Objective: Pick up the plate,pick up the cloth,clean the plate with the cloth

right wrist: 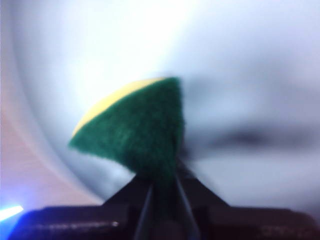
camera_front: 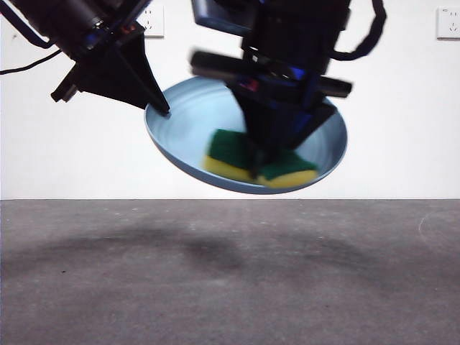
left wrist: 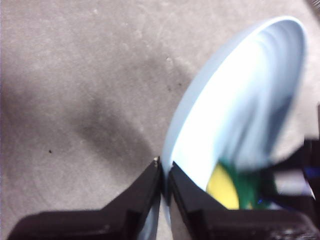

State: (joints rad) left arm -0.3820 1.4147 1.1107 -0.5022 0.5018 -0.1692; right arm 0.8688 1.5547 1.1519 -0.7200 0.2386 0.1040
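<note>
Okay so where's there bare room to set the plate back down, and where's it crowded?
The grey table beneath the lifted plate shows bare across the front view, only shadows on it. It is crowded up at the plate: the left gripper clamps its rim, and the right gripper presses the sponge inside it.

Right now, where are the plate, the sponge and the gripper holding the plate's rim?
plate [camera_front: 187,108]: front view, bare inner surface near its upper rim.
sponge [camera_front: 231,147]: front view, green scouring layer.
left gripper [left wrist: 165,172]: left wrist view, between the fingertips pinching the rim.
</note>
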